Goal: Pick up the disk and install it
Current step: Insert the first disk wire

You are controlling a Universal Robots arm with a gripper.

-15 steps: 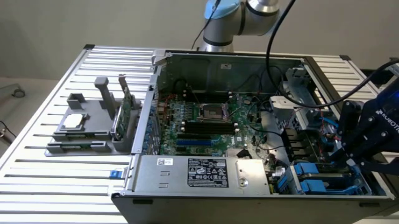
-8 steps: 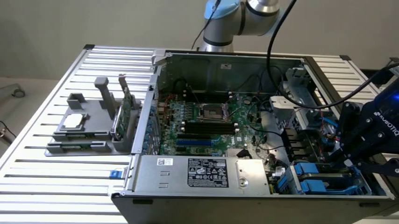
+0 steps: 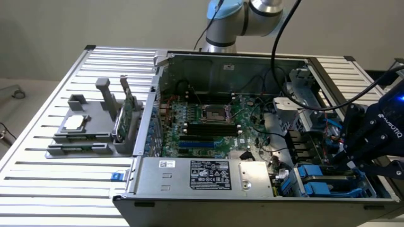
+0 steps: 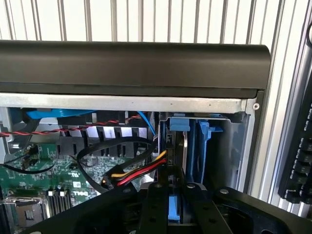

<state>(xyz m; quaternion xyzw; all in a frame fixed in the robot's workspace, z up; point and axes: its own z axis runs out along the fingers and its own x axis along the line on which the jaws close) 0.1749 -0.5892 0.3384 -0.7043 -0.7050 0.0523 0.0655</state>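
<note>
Hand (image 3: pixel 353 163) is down at the drive bay corner of the open computer case (image 3: pixel 252 191), on the exterior view's right, fingers narrowed on the blue edge of the disk (image 4: pixel 176 207). So: gripping the disk, jaws nearly closed around its carrier. In the wrist view the disk stands on edge, going down into the drive bay (image 4: pixel 204 146) between blue guide rails, just beside the case wall.

Step in hand, as I judge it: the install, not the pick. Disk looks partly seated in its slot, carrier top showing above the bay. Cannot tell how deep it sits or whether it has latched. Finishing calls for a straight push along the rails, keeping the disk square so the carrier does not bind, and staying off the cable bundle (image 4: pixel 131 173) (red, yellow, black wires) that lies right beside the slot and could snag.

Containers: computer case lies on its side on the slatted worktop (image 3: pixel 57 182), lid off. Inside are the motherboard (image 3: pixel 202 127) with an empty CPU socket, the power supply (image 3: pixel 202 175) along the near wall, loose black cables, and the blue-railed bay. Outside the case, on the exterior view's left, a grey fixture (image 3: pixel 85 137) holds a small square chip (image 3: pixel 74 123) and a green circuit card (image 3: pixel 126 116) standing upright.
</note>
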